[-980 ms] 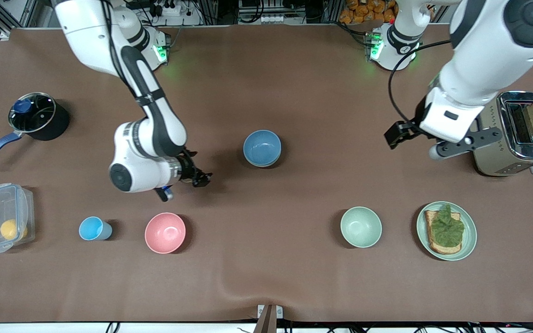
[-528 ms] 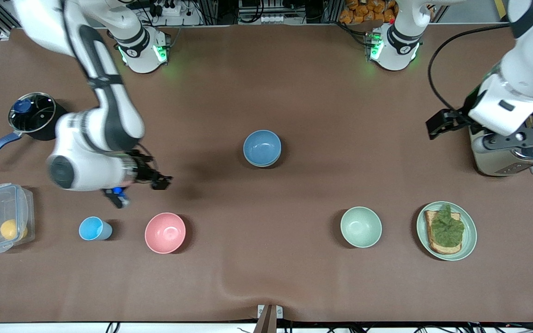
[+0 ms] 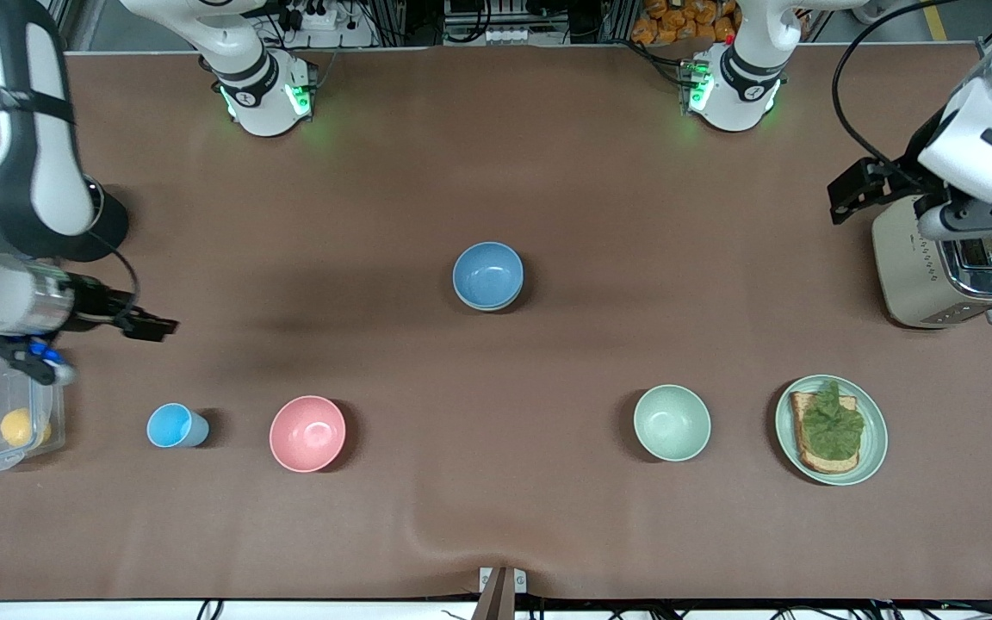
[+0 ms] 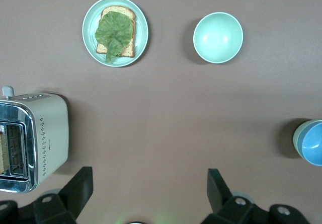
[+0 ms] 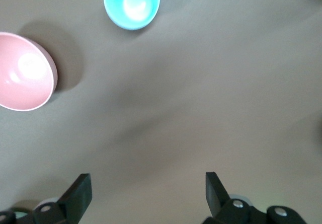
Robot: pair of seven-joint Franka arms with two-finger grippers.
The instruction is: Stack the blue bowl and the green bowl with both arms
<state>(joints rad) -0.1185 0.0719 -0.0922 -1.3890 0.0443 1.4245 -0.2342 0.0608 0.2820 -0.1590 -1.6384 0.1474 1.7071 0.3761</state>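
Sky-blue bowl [image 3: 487, 275] nested in sage-green bowl [image 4: 295, 141], mid-table.

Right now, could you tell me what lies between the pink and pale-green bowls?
Nothing; the front view shows bare tablecloth between the pink bowl and pale-green bowl.

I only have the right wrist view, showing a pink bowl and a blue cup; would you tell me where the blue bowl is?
Observer: The blue bowl sits mid-table, nested in the green bowl.
Operator: Thank you. And the other arm?
Observer: The left gripper is open, up beside the toaster.
Operator: What is my own arm near?
Observer: The right gripper, open, hangs above the table by a clear container.
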